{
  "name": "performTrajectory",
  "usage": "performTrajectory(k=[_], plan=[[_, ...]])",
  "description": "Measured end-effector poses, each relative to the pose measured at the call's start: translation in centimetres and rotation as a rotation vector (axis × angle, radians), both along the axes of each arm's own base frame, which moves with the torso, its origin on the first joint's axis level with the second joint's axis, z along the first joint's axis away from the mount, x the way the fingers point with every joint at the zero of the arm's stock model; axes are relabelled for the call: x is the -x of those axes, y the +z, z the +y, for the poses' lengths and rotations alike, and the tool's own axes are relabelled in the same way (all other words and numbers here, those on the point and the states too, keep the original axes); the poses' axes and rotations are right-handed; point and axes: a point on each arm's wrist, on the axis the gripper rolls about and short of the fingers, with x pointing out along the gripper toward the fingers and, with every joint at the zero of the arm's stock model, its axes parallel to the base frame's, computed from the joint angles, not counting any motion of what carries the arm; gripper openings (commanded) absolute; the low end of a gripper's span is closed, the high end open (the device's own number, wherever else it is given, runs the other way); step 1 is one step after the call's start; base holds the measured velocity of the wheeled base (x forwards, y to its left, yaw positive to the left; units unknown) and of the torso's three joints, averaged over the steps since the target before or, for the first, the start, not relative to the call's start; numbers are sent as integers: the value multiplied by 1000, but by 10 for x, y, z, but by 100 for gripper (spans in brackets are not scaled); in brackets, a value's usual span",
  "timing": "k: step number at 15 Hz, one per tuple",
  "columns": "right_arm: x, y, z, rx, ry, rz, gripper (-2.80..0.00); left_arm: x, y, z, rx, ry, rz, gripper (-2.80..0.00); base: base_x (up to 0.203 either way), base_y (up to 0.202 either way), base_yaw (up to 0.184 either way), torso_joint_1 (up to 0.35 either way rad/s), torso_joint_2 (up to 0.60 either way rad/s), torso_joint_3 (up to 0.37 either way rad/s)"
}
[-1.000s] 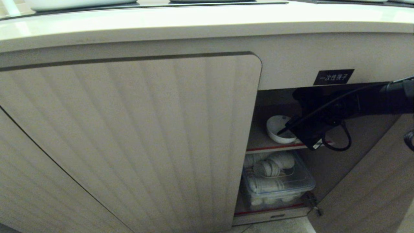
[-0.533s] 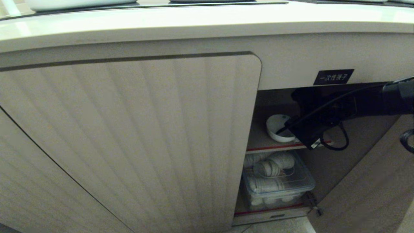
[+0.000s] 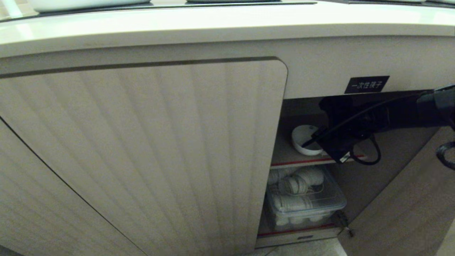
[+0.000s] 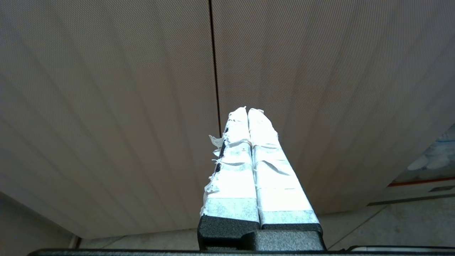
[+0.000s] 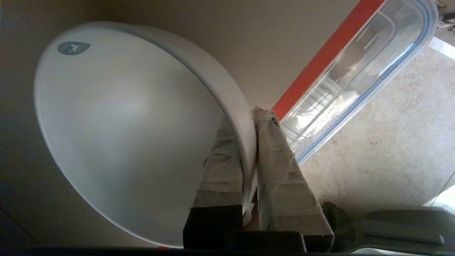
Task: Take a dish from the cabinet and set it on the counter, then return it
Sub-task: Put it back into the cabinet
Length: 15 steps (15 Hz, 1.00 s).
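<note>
The dish (image 5: 124,135), a plain white bowl, is at the upper shelf inside the open cabinet (image 3: 142,149). In the head view the dish (image 3: 302,140) shows just left of my right arm's black wrist. My right gripper (image 5: 249,117) is shut on its rim, one taped finger inside the bowl and one outside. I cannot tell whether the bowl rests on the shelf. The counter (image 3: 213,21) runs above the cabinet. My left gripper (image 4: 247,111) is shut and empty, facing a ribbed door.
A red-edged shelf (image 3: 302,160) is under the bowl. Below it a clear plastic box (image 3: 305,202) holds white items. The open door (image 3: 408,199) stands to the right, and a black label (image 3: 366,84) is above the opening. The shut ribbed door covers the left.
My right gripper and the dish in it have edged slightly left, deeper into the cabinet. The left arm has not moved.
</note>
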Motion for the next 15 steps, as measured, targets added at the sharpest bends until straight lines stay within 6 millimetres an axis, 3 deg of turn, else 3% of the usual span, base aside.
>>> performTrajectory(k=[8, 9, 15], plan=[[-6, -3, 2, -3, 3, -4, -280, 0, 0, 0, 0, 0, 0, -280, 0, 0, 0, 0, 0, 0], [-7, -3, 2, -2, 3, -3, 0, 0, 0, 0, 0, 0, 0, -280, 0, 0, 0, 0, 0, 0], [-8, -5, 3, -1, 3, 0, 0, 0, 0, 0, 0, 0, 0, -280, 0, 0, 0, 0, 0, 0]])
